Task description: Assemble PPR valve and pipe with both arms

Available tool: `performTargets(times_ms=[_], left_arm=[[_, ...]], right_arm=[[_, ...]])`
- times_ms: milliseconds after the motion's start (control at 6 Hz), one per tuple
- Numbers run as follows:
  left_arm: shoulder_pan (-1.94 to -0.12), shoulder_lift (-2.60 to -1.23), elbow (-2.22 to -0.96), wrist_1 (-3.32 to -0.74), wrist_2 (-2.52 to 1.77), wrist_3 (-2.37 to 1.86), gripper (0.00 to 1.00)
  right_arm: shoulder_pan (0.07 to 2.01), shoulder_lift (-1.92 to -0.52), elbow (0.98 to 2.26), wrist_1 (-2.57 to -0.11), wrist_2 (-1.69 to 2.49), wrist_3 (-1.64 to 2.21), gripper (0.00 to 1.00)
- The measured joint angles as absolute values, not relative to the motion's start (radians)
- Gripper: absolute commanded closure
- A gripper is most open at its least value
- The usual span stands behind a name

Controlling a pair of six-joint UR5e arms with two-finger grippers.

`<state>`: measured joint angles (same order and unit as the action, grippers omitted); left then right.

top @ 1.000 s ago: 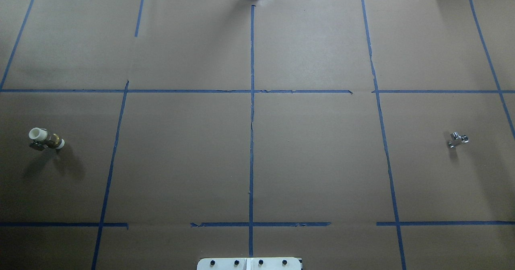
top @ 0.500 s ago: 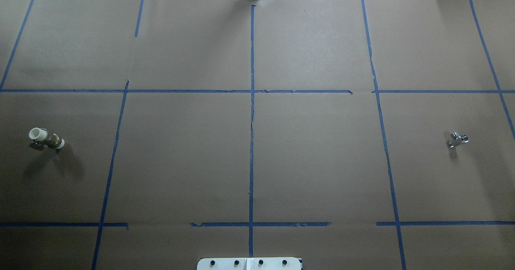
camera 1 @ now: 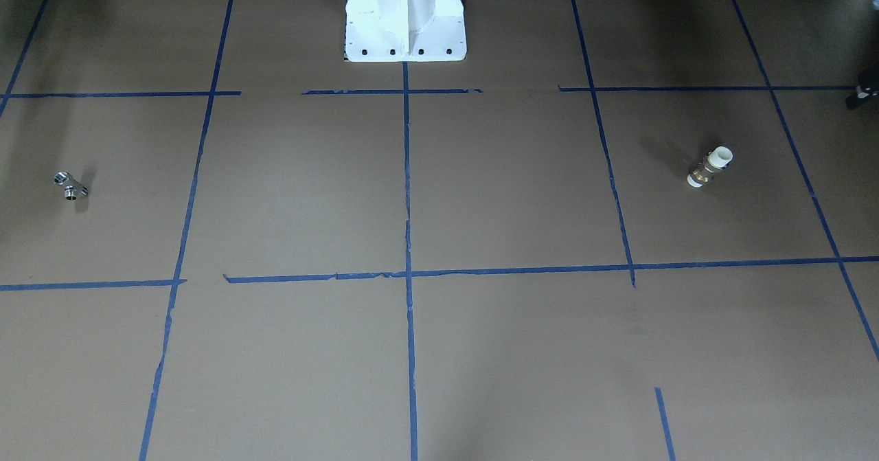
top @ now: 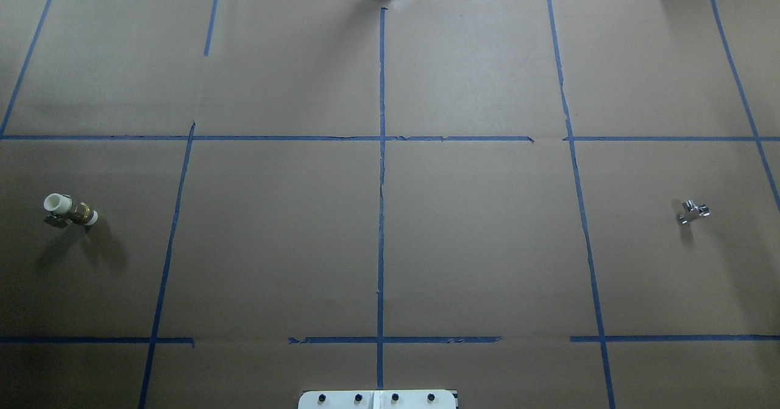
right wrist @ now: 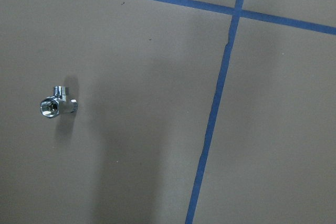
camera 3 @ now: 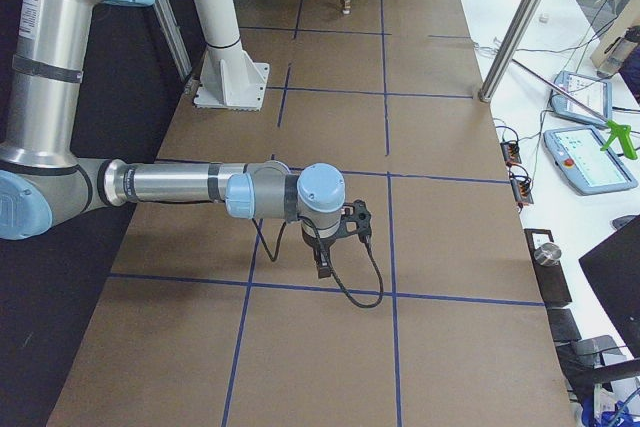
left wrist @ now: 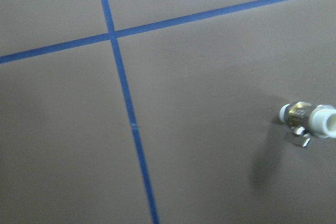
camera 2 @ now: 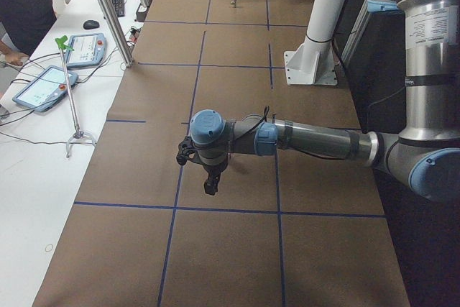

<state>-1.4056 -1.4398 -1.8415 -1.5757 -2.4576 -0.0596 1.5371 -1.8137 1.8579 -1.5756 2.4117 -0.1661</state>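
Observation:
A brass fitting with white PPR ends (top: 70, 211) lies on the table's left part; it also shows in the front-facing view (camera 1: 711, 166) and at the right edge of the left wrist view (left wrist: 310, 121). A small chrome valve (top: 693, 211) lies on the right part; it also shows in the front-facing view (camera 1: 71, 185) and the right wrist view (right wrist: 58, 103). My left gripper (camera 2: 209, 181) points down above the table's left end. My right gripper (camera 3: 323, 265) points down above the right end. Each shows only in a side view, so I cannot tell whether it is open or shut.
Brown paper with a grid of blue tape (top: 381, 171) covers the table. The white pedestal base (camera 1: 405, 14) stands at the robot's side, in the middle. A metal post (camera 2: 108, 12) and tablets stand along the operators' edge, where a person sits.

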Motion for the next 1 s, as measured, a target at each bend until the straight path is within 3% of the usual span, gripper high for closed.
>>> performTargets(times_ms=[500, 1000], left_arm=[[-1.138, -1.454, -1.847, -1.906, -2.35, -0.667, 0.0], [-0.96, -1.516, -1.847, -1.951, -2.194, -0.902, 0.0]], right_arm=[[1.537, -1.814, 1.846, -1.54, 2.447, -0.162, 0.0], [1.534, -1.809, 1.845, -1.537, 2.453, -0.162, 0.0]])
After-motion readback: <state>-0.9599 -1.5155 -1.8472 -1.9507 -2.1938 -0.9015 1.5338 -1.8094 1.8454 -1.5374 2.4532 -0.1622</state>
